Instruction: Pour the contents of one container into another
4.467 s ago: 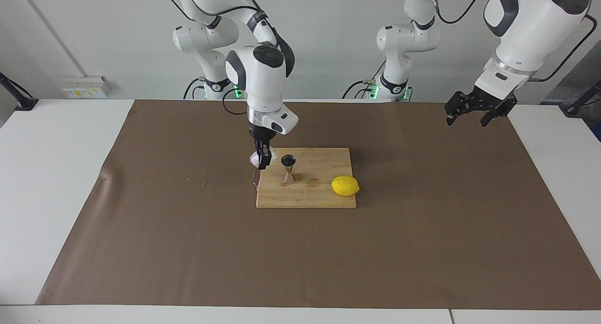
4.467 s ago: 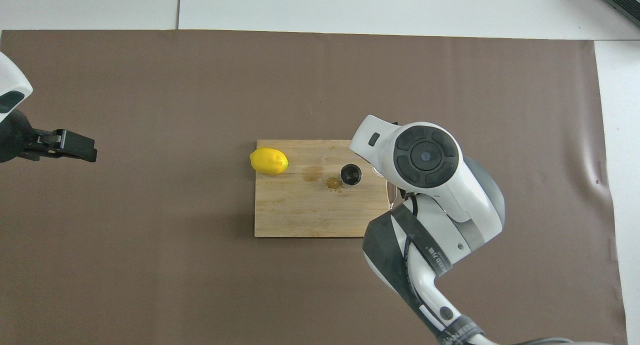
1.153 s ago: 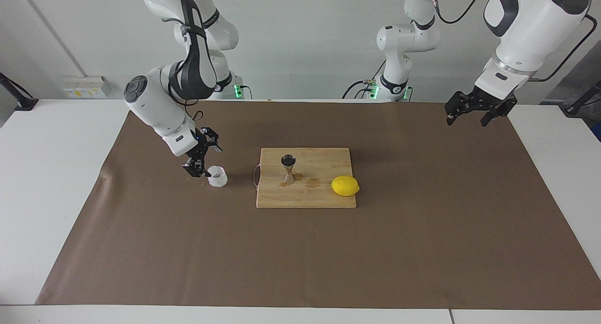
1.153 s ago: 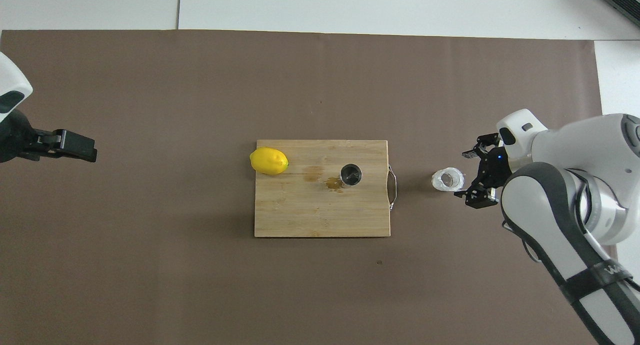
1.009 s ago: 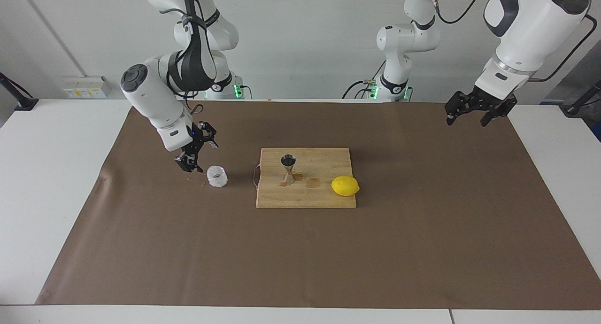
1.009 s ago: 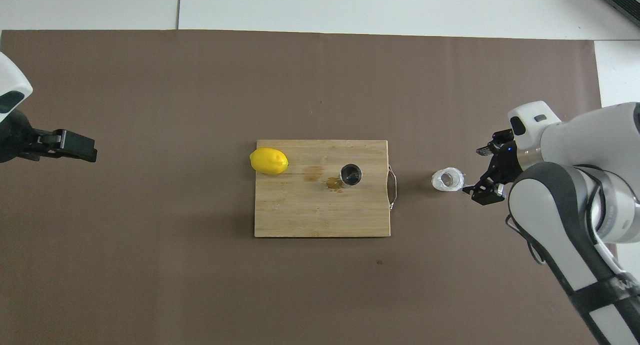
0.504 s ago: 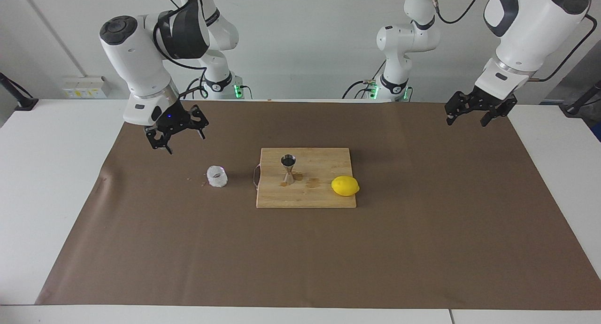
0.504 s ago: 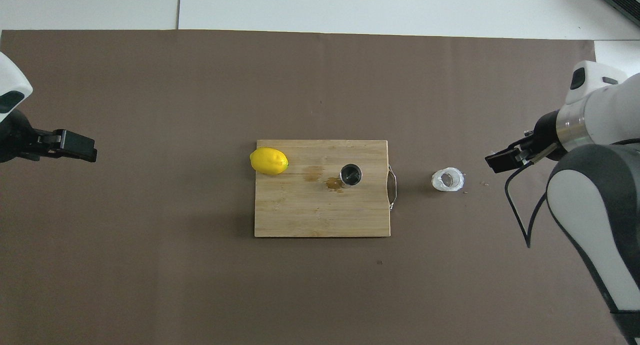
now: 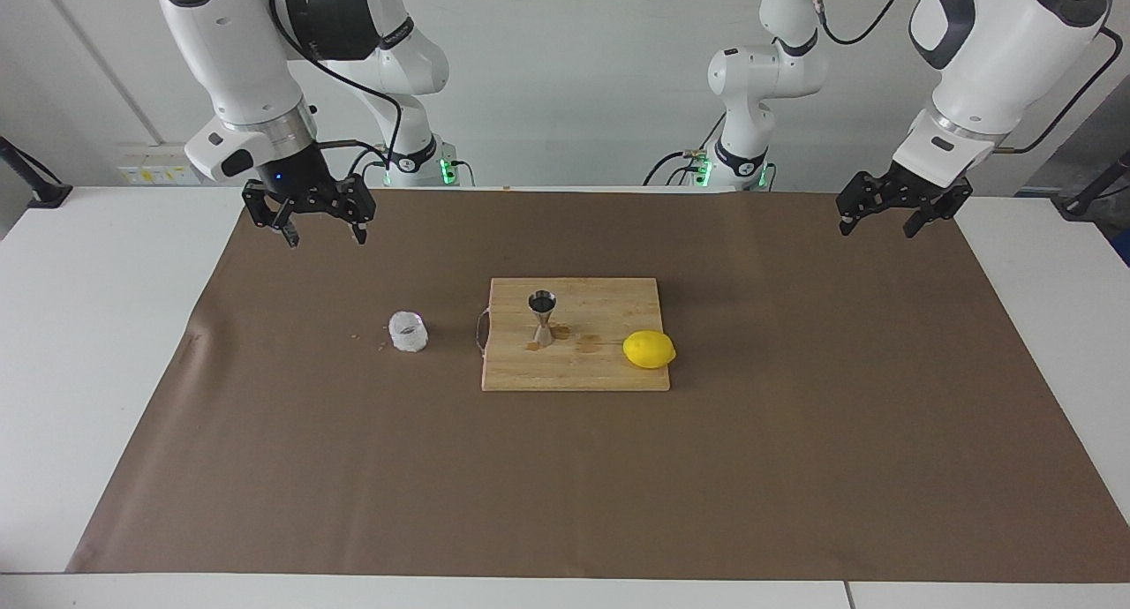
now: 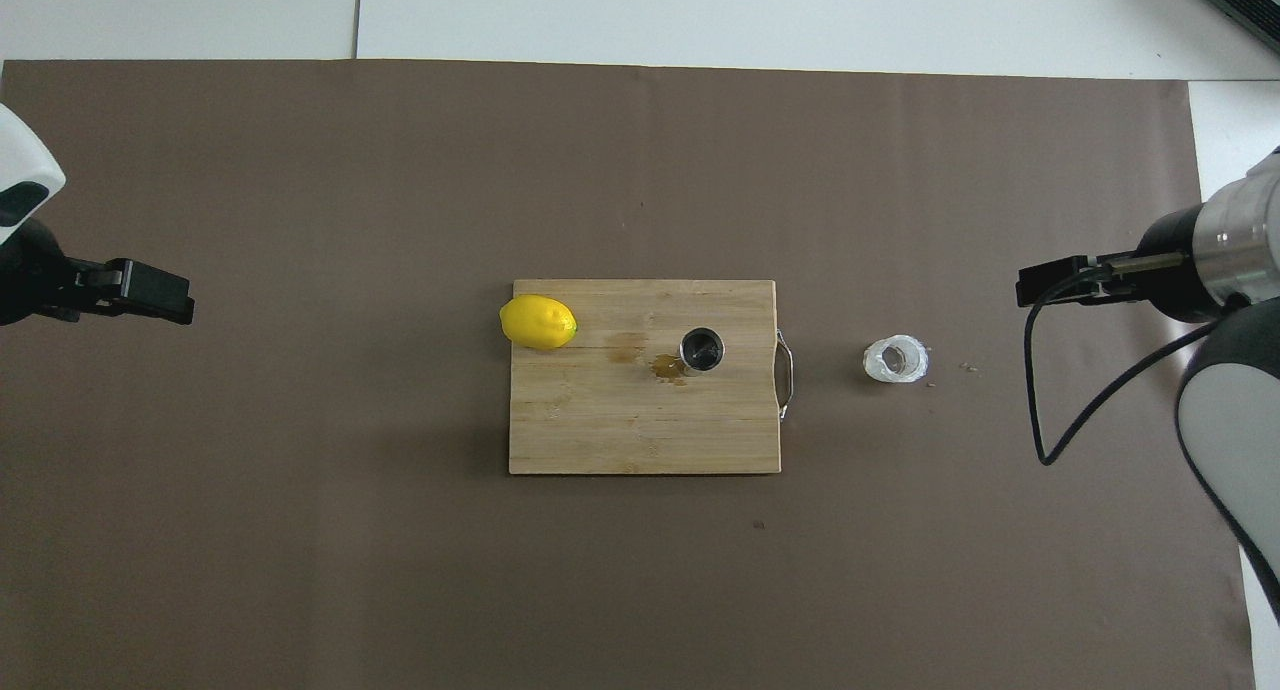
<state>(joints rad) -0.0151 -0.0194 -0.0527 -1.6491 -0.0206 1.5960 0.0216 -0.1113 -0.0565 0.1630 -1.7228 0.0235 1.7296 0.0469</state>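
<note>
The right tool [image 9: 321, 234] hung with fingers spread, empty, above the brown counter [image 9: 794, 468]; the squat frosted glass cup [image 9: 409, 332] stood below it, toward the hourglass steel jigger [image 9: 541, 318]. The left tool [image 9: 892, 221] waited, likewise spread.

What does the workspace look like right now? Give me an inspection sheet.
Surface: brown mat over a white table; crumbs beside the cup.
Job's things: glass cup upright on the mat, beside the cutting board toward the right arm's end; steel jigger upright on the board, wet stains at its foot.
Clutter: lemon on the board.
Grippers: right gripper open, raised over the mat; left gripper open, waiting over the mat.
Cables: black cable loops from the right wrist.
Surroundings: wall socket box.
</note>
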